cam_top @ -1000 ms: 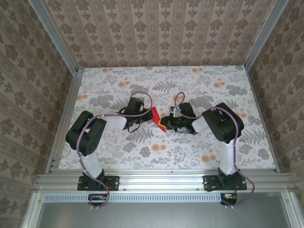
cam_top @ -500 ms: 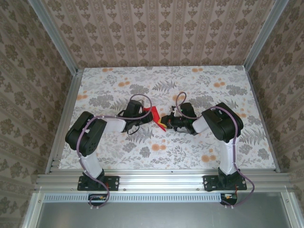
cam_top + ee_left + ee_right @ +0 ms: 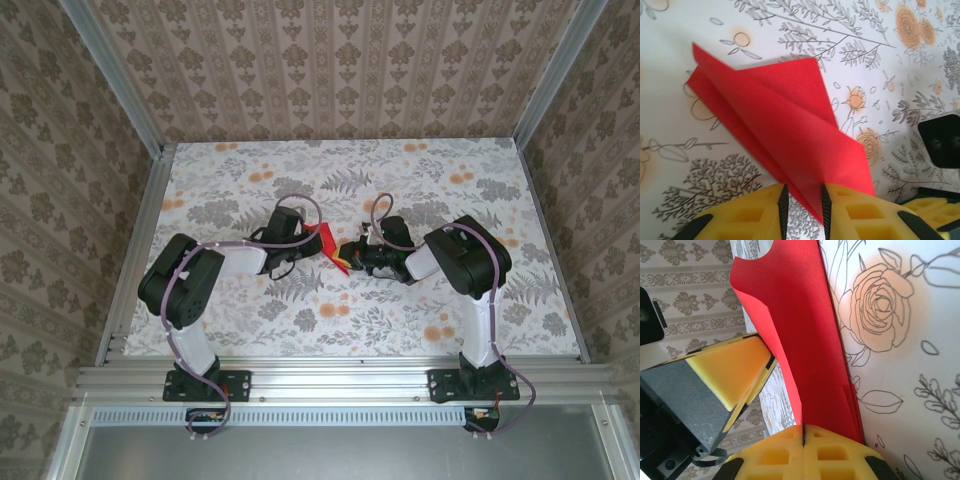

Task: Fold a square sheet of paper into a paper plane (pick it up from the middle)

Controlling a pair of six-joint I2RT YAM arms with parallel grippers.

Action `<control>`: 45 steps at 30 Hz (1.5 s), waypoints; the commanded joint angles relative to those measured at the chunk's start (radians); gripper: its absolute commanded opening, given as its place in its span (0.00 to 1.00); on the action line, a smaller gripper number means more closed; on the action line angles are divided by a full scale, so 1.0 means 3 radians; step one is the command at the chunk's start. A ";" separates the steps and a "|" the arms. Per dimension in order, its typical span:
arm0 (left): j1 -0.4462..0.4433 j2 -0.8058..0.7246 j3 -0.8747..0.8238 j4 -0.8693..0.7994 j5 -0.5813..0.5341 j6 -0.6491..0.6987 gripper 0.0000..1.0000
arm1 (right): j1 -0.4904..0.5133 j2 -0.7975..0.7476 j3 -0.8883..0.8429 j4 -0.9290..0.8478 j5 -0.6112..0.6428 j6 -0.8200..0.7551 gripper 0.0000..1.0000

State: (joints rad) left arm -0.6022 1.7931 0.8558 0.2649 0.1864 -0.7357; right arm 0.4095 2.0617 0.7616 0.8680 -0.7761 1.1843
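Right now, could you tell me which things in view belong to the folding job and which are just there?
Job: paper, partly folded; left hand, not gripping it yet; right hand, gripping it.
Just there: table; walls; frame.

Folded paper (image 3: 327, 243) over middle of table (image 3: 450, 170), between two grippers. Left gripper (image 3: 312, 240) on paper's left side. Right gripper (image 3: 350, 256) on paper's right side, a bit nearer to arm bases. Right gripper has edge of paper pinched between its fingers; left gripper's fingers still apart. Grippers face each other, near, not touching. Paper's pointed end sticks out away from left gripper, above table. Arm bases at near edge of table, well apart.
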 commanded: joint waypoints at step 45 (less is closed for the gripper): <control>-0.0171 0.0590 0.0819 -0.1422 -0.0576 0.0222 0.18 | -0.0060 0.0012 -0.0087 -0.0792 0.0144 -0.0182 0.14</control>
State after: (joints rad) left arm -0.6552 1.9179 1.1034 -0.0643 0.0586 -0.6991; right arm 0.4007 2.0556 0.7647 0.8322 -0.7712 1.1671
